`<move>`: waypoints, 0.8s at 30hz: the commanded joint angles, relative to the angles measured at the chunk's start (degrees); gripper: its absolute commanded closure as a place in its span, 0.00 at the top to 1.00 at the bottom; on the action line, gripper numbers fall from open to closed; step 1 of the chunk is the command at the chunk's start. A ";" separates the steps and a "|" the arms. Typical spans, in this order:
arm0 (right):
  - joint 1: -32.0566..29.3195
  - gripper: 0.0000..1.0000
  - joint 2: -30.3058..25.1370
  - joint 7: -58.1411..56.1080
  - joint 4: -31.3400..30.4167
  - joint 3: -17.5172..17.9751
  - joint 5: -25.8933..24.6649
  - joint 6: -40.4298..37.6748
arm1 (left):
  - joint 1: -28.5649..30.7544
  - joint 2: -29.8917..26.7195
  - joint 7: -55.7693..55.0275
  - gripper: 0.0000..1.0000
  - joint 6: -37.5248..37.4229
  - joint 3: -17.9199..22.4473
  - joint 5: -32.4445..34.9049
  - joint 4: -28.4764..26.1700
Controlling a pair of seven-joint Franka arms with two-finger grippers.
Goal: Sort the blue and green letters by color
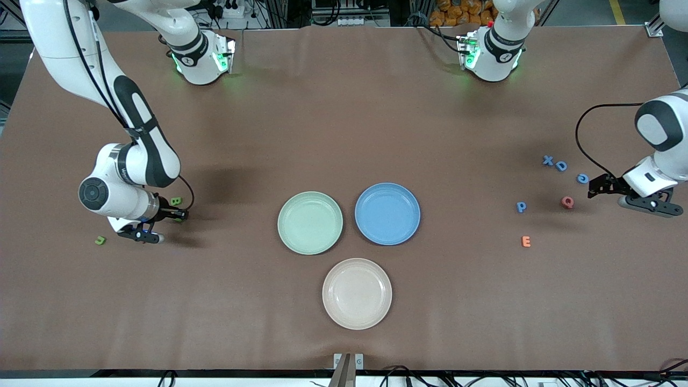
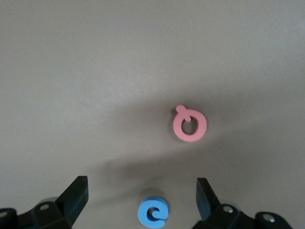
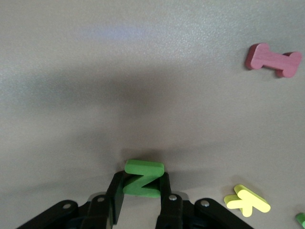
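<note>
My right gripper is shut on the green N, its fingers clamping both sides, low at the table. In the front view this gripper is beside the green B. A green hook-shaped letter lies farther from the right arm's end. My left gripper is open with the blue G lying on the table between its fingers, untouched. From the front, that gripper is next to the G. Blue X, D and P lie close by.
A green plate, a blue plate and a beige plate sit mid-table. The pink-red Q and orange E lie among the blue letters. A dark red letter and yellow K lie near the N.
</note>
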 commanded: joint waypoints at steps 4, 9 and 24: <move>5.70 0.22 -0.30 11.04 4.82 0.20 2.47 -2.90 | 1.90 -0.04 3.48 1.00 2.03 -0.87 -1.38 -2.98; 8.34 0.21 0.75 13.42 7.72 0.11 7.92 -2.91 | 1.99 0.22 3.48 1.00 2.12 -0.87 -1.38 -3.15; 16.86 0.20 1.28 31.34 14.85 0.20 9.51 -7.30 | 3.22 1.45 3.74 1.00 2.21 -0.78 -1.38 -3.50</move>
